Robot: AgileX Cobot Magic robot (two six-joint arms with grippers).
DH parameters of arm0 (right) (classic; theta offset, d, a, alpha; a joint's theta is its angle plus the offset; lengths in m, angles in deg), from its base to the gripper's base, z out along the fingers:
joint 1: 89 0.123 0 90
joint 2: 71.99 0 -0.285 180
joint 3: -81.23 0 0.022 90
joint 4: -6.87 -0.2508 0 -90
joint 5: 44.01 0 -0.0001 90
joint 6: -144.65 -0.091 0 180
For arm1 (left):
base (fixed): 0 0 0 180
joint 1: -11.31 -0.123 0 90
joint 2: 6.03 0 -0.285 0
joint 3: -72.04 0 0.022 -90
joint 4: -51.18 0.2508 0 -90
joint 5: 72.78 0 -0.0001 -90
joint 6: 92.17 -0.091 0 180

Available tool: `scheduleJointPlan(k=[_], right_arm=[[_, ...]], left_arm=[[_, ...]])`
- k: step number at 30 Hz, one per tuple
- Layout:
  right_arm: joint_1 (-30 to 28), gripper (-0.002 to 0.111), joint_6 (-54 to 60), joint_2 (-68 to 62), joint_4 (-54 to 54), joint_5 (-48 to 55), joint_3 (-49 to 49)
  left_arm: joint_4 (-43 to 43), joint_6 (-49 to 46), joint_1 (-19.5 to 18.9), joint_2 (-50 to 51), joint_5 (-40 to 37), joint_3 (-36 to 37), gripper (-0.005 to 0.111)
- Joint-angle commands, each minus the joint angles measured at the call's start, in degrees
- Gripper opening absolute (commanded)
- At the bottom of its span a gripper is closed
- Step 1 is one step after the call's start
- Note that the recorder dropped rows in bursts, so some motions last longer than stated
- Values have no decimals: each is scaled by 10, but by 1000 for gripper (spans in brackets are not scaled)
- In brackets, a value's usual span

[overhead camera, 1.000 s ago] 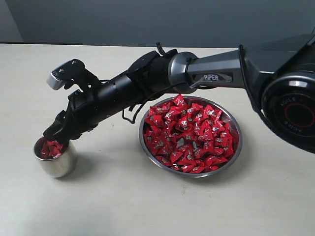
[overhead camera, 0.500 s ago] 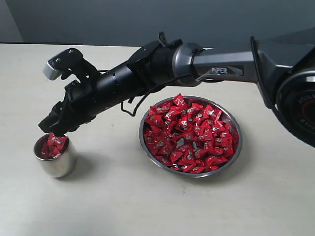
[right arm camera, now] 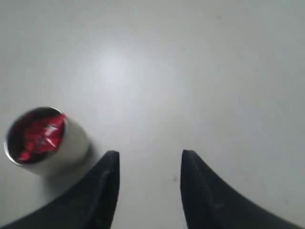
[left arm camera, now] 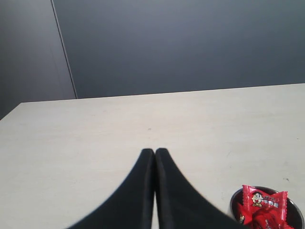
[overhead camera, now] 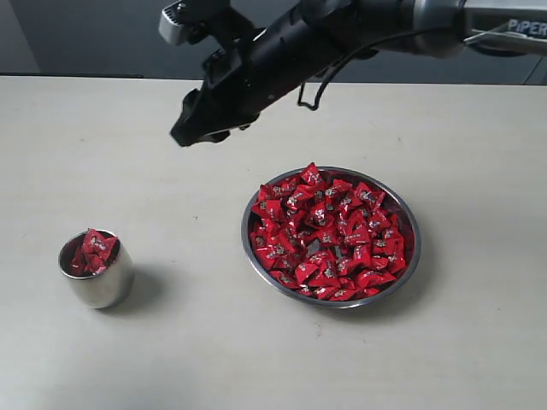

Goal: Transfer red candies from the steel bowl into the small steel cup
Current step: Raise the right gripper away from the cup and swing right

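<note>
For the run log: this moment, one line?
right hand open, empty, midair | left hand shut | small steel cup holds red candies | steel bowl heaped

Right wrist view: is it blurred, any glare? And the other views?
Right wrist view: soft throughout, the small steel cup smeared, a pale glare patch on the table. Exterior view: sharp, the cup and steel bowl casting soft shadows. Left wrist view: crisp; the jaws mere black silhouettes.

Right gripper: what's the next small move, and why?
Probably draw the right gripper further up and away, clear of the steel bowl: its jaws stand open and empty above the table, and the small steel cup holds red candies.
</note>
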Motion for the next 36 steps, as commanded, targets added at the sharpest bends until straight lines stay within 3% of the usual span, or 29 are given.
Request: scheduleJointPlan(k=[1, 5, 17, 36], right_arm=[[-25, 37, -146, 33, 139, 5, -3], [-53, 25, -173, 56, 149, 4, -3], [-166, 25, -230, 115, 147, 15, 24], [-318, 25, -243, 309, 139, -184, 348]], left_arm=[[1, 1, 0, -3, 3, 2, 0], [1, 1, 0, -3, 3, 2, 0], [1, 1, 0, -3, 2, 2, 0], [1, 1, 0, -3, 2, 2, 0]])
